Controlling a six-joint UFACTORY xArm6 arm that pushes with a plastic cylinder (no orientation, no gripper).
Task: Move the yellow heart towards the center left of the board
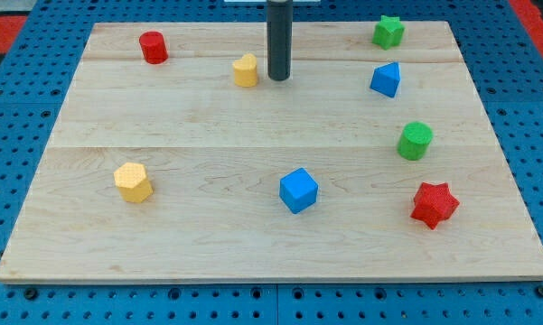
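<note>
Red star point(434, 204) far off; yellow heart point(245, 69) just left of my tip point(279, 78).

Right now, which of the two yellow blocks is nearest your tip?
The yellow heart-shaped block near the view's top, just left of my tip. The yellow hexagonal block lies far off at lower left.
</note>
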